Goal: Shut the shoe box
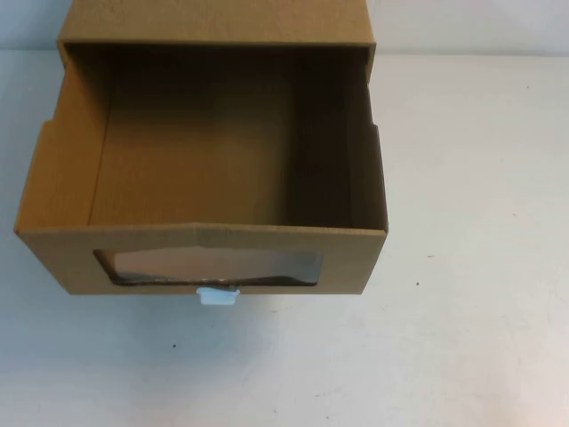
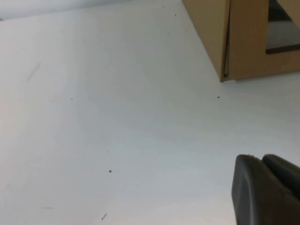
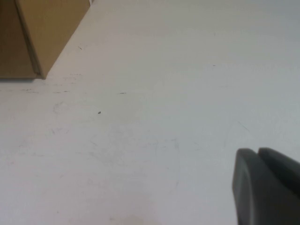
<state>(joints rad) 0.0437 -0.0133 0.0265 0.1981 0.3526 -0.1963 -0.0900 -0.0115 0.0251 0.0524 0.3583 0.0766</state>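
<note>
The brown shoe box [image 1: 204, 169] sits open at the table's far edge, its white tab [image 1: 218, 296] facing front. The white table [image 1: 480, 267] has tiny dark specks. The left gripper [image 2: 267, 192] and right gripper [image 3: 267, 187] hang over bare table near the box's front corners.

The brown corrugated-cardboard shoe box [image 1: 204, 142] looked matt and slightly fibrous, its inner walls a plain, dull kraft paper. In its near wall a window of clear glossy plastic film [image 1: 213, 265] caught a pale sheen, and a small white plastic tab [image 1: 219, 296] below it looked smooth. The white table top [image 1: 480, 267] had a smooth matt finish, marked with tiny dark specks and faint scuffs. The left gripper [image 2: 267, 192], low over the table left of the box, and the right gripper [image 3: 267, 187], low over the table right of it, showed dark matt plastic with softly rounded edges.
</note>
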